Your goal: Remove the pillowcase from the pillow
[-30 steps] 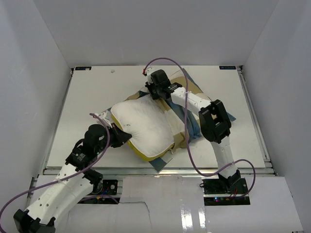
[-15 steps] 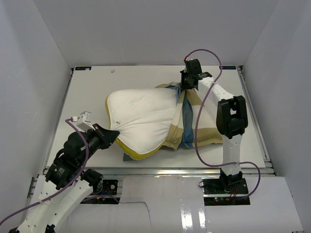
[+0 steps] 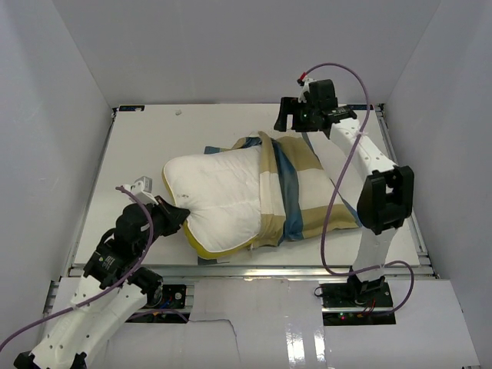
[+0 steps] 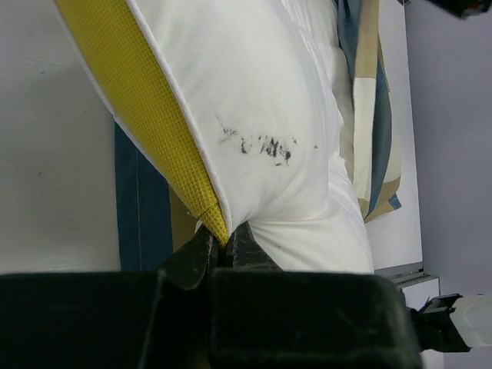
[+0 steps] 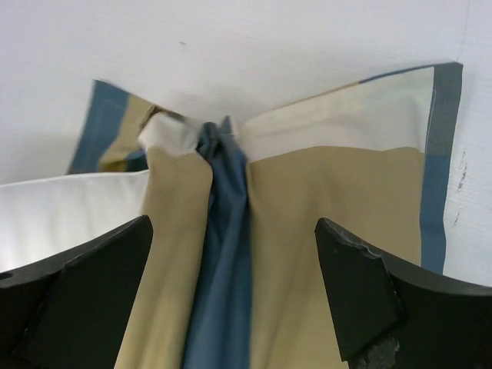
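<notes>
White cushion fabric takes up the centre of the top view: the pillow [image 3: 223, 196] is held up off the desk [image 3: 138, 146] at its left side, its left part bare. Its right part is inside the pillowcase [image 3: 311, 184]. The pillowcase's open end is bunched in folds of tan, blue and cream across the pillow just right of centre, and the rest spreads flat towards the right side of the frame. A sliver of its blue cloth also shows beneath the pillow's lower edge.

At the lower left of the top view, the left gripper [image 3: 178, 217] meets the middle of the pillow's left edge. In the left wrist view this gripper [image 4: 223, 250] is pinched tight on that edge, where the yellow band [image 4: 138, 123] along the pillow's edge meets the white face. The fabric draws into a point between the jaws. Dark smudges [image 4: 261, 146] mark the white face above the grip, and blue and tan cloth lies under the pillow at the lower left of that view.

The right gripper [image 3: 288, 119] hangs at the upper right of the top view, over the far edge of the pillowcase. From the right wrist view, this gripper [image 5: 223, 292] has its jaws spread wide with nothing between them. Gathered blue folds [image 5: 219, 231] lie below the gap, apart from both fingers.
</notes>
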Action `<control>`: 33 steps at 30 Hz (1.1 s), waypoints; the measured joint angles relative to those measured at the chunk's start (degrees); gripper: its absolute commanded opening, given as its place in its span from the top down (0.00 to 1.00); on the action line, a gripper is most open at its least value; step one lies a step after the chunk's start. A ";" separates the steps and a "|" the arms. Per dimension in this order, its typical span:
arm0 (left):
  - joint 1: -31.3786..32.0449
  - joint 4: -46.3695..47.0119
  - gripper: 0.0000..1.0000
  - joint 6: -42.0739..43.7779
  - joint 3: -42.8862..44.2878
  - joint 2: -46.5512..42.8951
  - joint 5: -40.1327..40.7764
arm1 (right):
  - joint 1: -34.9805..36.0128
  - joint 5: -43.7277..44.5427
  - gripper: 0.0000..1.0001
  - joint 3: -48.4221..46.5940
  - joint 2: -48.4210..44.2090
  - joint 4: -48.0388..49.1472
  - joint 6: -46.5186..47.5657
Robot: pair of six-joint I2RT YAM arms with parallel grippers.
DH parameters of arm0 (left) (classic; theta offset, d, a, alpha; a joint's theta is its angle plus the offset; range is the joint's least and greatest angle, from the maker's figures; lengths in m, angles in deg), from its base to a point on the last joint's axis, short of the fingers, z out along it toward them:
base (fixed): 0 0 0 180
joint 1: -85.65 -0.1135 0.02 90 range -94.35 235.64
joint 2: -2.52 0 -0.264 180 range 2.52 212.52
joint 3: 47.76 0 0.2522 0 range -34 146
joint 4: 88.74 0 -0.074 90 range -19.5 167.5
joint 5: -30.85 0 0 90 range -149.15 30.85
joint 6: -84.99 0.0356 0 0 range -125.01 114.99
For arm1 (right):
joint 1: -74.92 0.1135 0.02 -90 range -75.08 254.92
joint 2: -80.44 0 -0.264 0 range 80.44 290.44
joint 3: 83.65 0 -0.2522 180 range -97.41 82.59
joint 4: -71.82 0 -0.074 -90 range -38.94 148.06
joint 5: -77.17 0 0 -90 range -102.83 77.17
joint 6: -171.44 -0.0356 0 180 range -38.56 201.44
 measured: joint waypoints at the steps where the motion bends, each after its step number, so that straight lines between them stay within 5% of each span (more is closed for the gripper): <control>1: 0.00 0.28 1.00 -0.02 -0.52 0.22 -0.02 | 0.44 -0.42 0.07 -0.02 -2.29 -0.72 -0.22; 9: -0.02 3.21 1.00 -0.46 -4.50 1.51 -1.16 | 9.86 2.82 0.14 19.85 -28.52 3.32 -1.01; 18: -0.04 7.85 1.00 -1.07 -5.11 5.22 -2.62 | 28.17 13.81 0.30 60.50 -46.71 11.72 -5.97; 22: -0.02 8.85 1.00 -0.90 -4.83 9.84 -2.86 | 30.56 20.13 0.40 63.39 -47.01 13.33 -8.33; 26: -0.04 8.22 1.00 -0.42 -2.69 12.85 -2.60 | 31.89 26.08 0.92 63.39 -48.33 14.19 -10.10; 33: 0.04 2.23 1.00 2.95 19.58 23.15 -1.81 | 20.22 31.69 0.92 63.34 -52.59 13.05 -11.23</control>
